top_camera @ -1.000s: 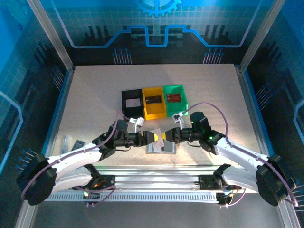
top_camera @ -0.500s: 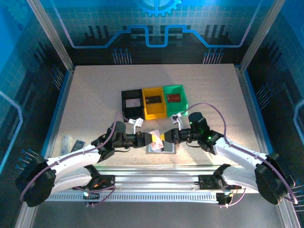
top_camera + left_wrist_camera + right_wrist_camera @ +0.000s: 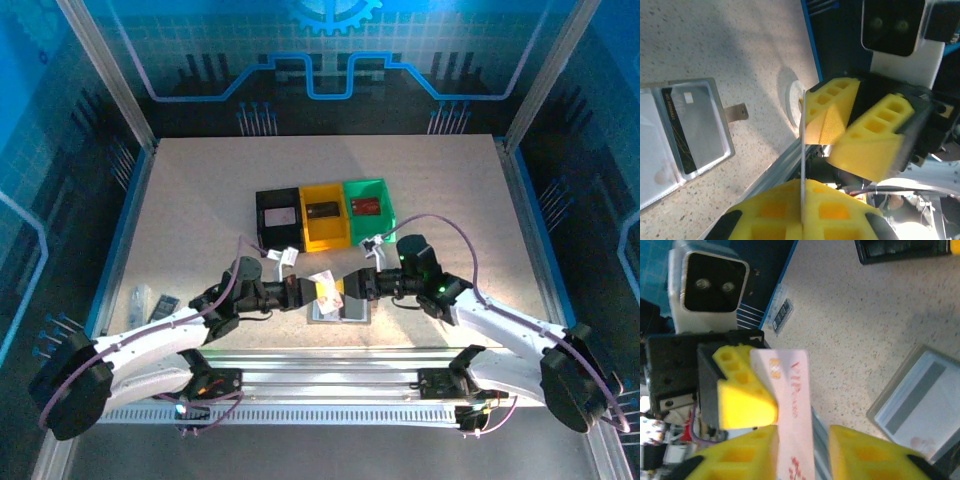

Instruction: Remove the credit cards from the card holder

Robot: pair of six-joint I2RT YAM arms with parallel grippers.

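Note:
The card holder (image 3: 341, 310) lies open on the table near the front edge. It holds a dark card (image 3: 679, 131) in one pocket, and its tab (image 3: 736, 112) points away. Just above it, my left gripper (image 3: 312, 291) is shut on a pale pink credit card (image 3: 323, 284), seen edge-on between its yellow fingers (image 3: 802, 190). My right gripper (image 3: 347, 288) faces it. Its jaws are open around the card's other end (image 3: 790, 390), with a clear gap on one side. In the right wrist view the holder (image 3: 920, 400) shows a grey-striped card.
Three bins stand in a row behind the holder: black (image 3: 278, 216), yellow (image 3: 325, 216) and green (image 3: 368, 207), each with a card inside. Small dark items (image 3: 150, 300) lie at the table's left edge. The metal rail (image 3: 330, 360) runs along the front.
The left gripper has closed on the pale card that the right gripper held. The right jaws have opened off it. Both arms stayed above the holder.

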